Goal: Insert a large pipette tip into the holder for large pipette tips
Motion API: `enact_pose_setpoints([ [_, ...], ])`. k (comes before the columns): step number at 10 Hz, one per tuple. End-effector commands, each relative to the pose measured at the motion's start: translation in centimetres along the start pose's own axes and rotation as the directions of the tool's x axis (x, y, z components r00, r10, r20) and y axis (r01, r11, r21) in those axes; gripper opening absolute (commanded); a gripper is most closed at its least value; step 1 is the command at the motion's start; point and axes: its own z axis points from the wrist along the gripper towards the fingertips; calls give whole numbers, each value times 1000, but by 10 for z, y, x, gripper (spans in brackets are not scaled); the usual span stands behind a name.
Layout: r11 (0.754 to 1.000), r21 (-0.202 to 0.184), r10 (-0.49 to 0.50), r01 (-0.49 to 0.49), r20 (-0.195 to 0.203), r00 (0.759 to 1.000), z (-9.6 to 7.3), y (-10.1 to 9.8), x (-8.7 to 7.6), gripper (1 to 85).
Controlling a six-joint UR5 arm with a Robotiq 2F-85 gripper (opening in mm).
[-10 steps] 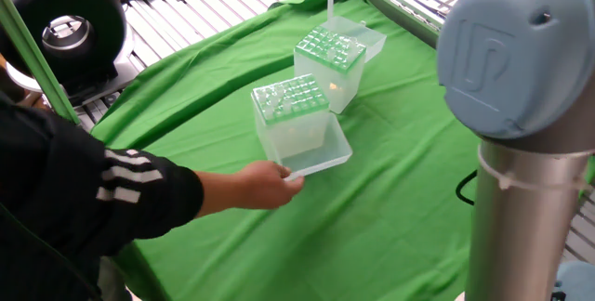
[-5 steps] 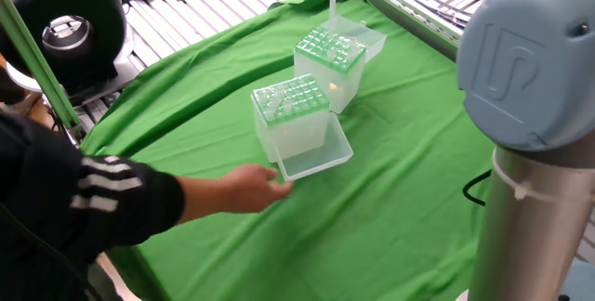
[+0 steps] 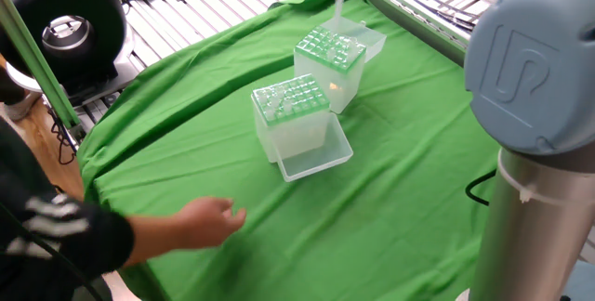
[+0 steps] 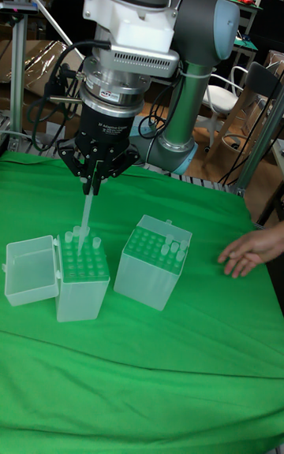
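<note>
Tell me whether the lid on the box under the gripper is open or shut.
Open. The clear lid hangs swung out beside the holder for large pipette tips, leaving its green hole plate bare beneath the large pipette tip.

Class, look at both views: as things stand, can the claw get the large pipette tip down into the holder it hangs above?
Probably yes. The claw holds the large pipette tip upright over the holder, lid open, and the person's hand is well clear.

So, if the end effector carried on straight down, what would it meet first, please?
Probably the holder for large pipette tips: the large pipette tip held by the end effector already hangs just above its green plate.
</note>
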Motion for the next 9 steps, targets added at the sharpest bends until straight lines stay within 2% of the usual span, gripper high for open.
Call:
enact_pose_setpoints([
  [1,1000,-9,-5,5,-3,1000,-6,2,5,7],
  [4,1000,-3,7,-8,-19,1000,-13,3,3,7],
  [9,1000,1,3,-3,-8,1000,-5,1,3,7],
])
